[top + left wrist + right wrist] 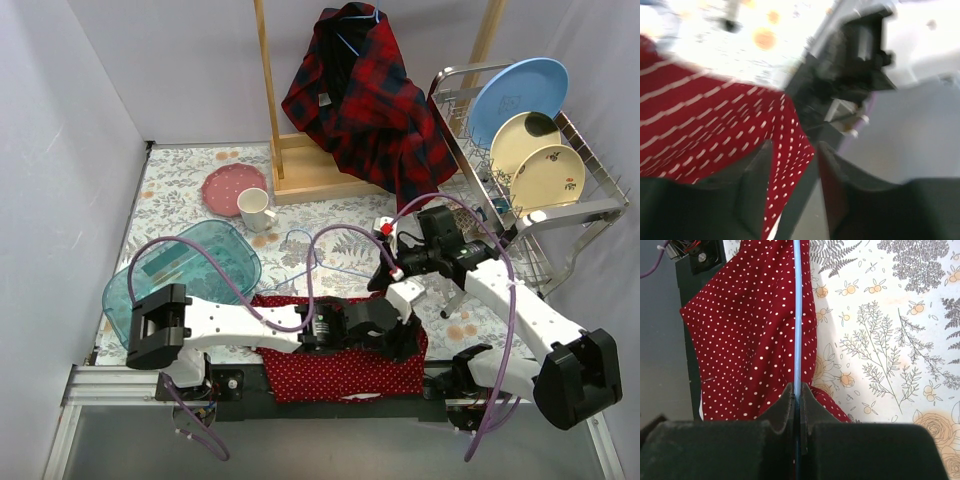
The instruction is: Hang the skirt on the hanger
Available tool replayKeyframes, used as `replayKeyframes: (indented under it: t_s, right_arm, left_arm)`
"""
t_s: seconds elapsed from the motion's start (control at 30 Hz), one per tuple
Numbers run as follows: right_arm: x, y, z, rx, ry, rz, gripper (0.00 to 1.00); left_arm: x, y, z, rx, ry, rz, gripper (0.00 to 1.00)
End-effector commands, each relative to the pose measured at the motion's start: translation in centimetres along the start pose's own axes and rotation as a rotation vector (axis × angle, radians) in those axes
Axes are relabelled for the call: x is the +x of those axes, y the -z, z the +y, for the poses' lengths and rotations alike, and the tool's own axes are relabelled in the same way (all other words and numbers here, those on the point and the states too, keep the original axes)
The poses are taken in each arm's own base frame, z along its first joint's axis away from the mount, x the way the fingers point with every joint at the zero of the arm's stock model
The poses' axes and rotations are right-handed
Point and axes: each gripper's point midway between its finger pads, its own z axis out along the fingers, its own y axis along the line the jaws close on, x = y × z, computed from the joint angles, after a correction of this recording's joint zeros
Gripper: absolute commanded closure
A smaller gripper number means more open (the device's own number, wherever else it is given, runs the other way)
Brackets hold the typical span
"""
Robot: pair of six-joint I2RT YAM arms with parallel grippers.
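Right gripper [797, 392] pinches hanger [797, 315] wire, hold steady. Left gripper [795, 150], fingers spread, over skirt [715, 130] corner at six o'clock of table [190, 190]; bite deeper, feed hem over wire.

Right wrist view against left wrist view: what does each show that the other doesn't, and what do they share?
Only the right wrist view: the right hand pinched shut on the blue hanger, whose wire runs straight over the red dotted skirt. Only the left wrist view, which is blurred: the left hand with its fingers apart at the skirt's corner, and dark arm hardware behind it. Both: the skirt held up above the floral tablecloth.
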Motion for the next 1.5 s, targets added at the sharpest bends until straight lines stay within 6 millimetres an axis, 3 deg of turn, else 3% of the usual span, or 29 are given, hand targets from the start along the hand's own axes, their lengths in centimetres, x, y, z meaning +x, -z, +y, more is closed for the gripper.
replayKeyframes:
  t_s: [0.0, 0.03, 0.1, 0.17, 0.23, 0.27, 0.43, 0.57, 0.73, 0.9, 1.07, 1.17, 1.33, 1.47]
  right_arm:
    - [-3.4, 1.4, 1.8, -0.038, 0.138, -0.090, 0.99]
    - [-3.8, 1.5, 2.0, -0.042, 0.147, -0.099, 0.99]
    - [-4.0, 1.8, 2.5, -0.054, 0.165, -0.106, 0.99]
    - [-4.5, 2.1, 3.0, -0.066, 0.177, -0.116, 0.99]
    - [-5.0, 2.4, 3.1, -0.059, 0.189, -0.123, 0.99]
    - [-5.6, 2.6, 2.9, -0.048, 0.204, -0.130, 0.99]
    - [-6.8, 3.3, 3.4, -0.047, 0.232, -0.135, 0.99]
    - [-8.3, 4.4, 4.0, -0.036, 0.267, -0.151, 0.99]
    - [-11.8, 7.3, 5.5, -0.004, 0.327, -0.198, 0.99]
    - [-13.8, 9.3, 6.5, 0.048, 0.348, -0.214, 0.99]
    - [-16.3, 11.7, 7.3, 0.134, 0.383, -0.254, 0.99]
    - [-17.0, 12.7, 6.8, 0.204, 0.375, -0.260, 0.99]
    - [-18.4, 14.4, 6.1, 0.288, 0.356, -0.302, 0.99]
    - [-19.5, 15.2, 6.2, 0.303, 0.360, -0.320, 0.99]
  left_arm:
    - [-5.5, 5.5, 2.4, -0.163, 0.042, -0.222, 0.53]
    - [-6.3, 7.6, 2.7, -0.159, 0.049, -0.267, 0.52]
    - [-7.0, 9.9, 3.7, -0.197, 0.054, -0.316, 0.43]
    - [-7.7, 13.0, 4.5, -0.212, 0.065, -0.375, 0.39]
    - [-6.7, 14.7, 5.6, -0.229, 0.040, -0.362, 0.36]
    - [-7.3, 16.6, 5.6, -0.218, 0.045, -0.396, 0.36]
    - [-3.8, 20.8, 11.2, -0.436, 0.020, -0.337, 0.36]
    - [-3.7, 24.6, 12.0, -0.432, -0.013, -0.370, 0.36]
    - [-5.4, 29.5, 11.6, -0.320, 0.012, -0.544, 0.37]
    - [-6.5, 31.6, 10.9, -0.271, -0.080, -0.603, 0.36]
    - [-8.2, 31.7, 10.3, -0.308, -0.279, -0.582, 0.28]
    - [-9.3, 32.0, 11.1, -0.404, -0.320, -0.566, 0.27]
    - [-11.1, 33.3, 12.3, -0.513, -0.246, -0.666, 0.29]
    - [-10.9, 32.1, 13.0, -0.542, -0.117, -0.712, 0.34]
